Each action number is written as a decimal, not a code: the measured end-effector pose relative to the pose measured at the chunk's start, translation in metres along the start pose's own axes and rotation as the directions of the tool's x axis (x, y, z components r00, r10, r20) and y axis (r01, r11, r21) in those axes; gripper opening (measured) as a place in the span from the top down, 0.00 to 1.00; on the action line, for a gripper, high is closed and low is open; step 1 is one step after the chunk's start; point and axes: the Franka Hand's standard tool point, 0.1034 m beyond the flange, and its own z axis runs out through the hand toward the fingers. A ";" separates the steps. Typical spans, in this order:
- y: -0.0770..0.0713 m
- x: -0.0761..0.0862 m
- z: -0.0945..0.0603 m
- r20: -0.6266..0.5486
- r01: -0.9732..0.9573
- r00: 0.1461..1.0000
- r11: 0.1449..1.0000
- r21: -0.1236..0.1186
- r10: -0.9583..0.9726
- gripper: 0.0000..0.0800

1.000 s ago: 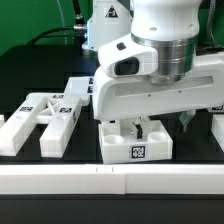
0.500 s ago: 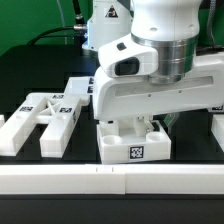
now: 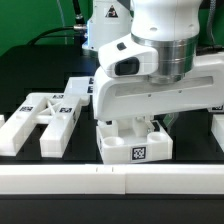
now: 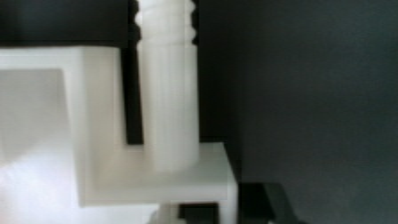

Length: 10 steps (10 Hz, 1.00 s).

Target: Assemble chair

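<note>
The chair's square seat block (image 3: 136,150) lies near the front edge, a tag on its front face. My gripper (image 3: 150,127) reaches down into the block's top, its fingers drawn together and shut. The arm's body hides what lies between them. In the wrist view a white ribbed peg (image 4: 169,80) runs along the seat block (image 4: 63,110) to a small white step. The dark fingertips (image 4: 267,200) sit right at that step, and the gripper (image 4: 228,205) shows only a thin white strip between them. Whether that strip is pinched does not show.
An X-shaped white chair piece (image 3: 50,110) with tags lies at the exterior view's left, a chunky block (image 3: 10,132) beside it. A tagged bar (image 3: 80,90) lies behind. Another white piece (image 3: 215,130) sits at the right. A white rail (image 3: 110,180) runs along the front.
The fingers, spread wide over the seat block a second ago, have closed together. The seat block has shifted slightly; arm and other parts have stayed in place since.
</note>
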 end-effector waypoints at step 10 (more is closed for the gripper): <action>-0.056 0.072 -0.006 -0.057 -0.226 0.972 0.974 0.034 0.228 0.96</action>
